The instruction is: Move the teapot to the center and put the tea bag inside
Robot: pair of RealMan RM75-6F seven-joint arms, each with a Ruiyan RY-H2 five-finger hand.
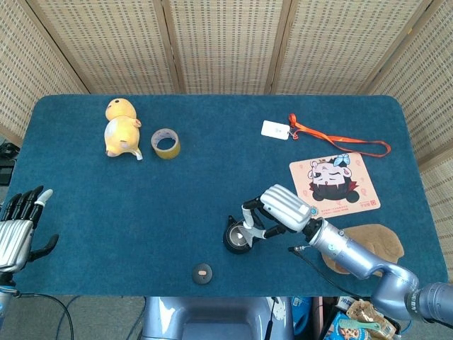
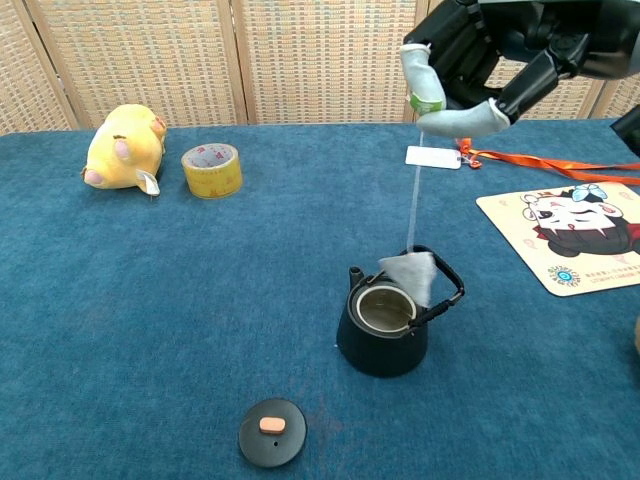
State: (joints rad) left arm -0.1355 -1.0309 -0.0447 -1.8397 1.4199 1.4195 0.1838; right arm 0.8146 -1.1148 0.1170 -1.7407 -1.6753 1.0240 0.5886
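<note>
A small black teapot (image 2: 383, 326) stands lidless near the table's front middle, also seen from above as the teapot (image 1: 238, 238). Its handle is up and its mouth is uncovered. My right hand (image 2: 470, 62) pinches the tag end of a string, and the white tea bag (image 2: 408, 274) hangs from it just over the pot's rim, inside the handle arch. From above, the right hand (image 1: 277, 210) hovers beside the pot. The black lid (image 2: 272, 431) lies flat in front of the pot. My left hand (image 1: 17, 225) rests open at the table's left edge.
A yellow plush toy (image 2: 124, 148) and a tape roll (image 2: 212, 170) sit at the back left. A white card (image 2: 432, 157) with an orange lanyard (image 2: 545, 163) and a cartoon mat (image 2: 569, 233) lie at the right. A brown plush (image 1: 368, 248) lies under my right forearm.
</note>
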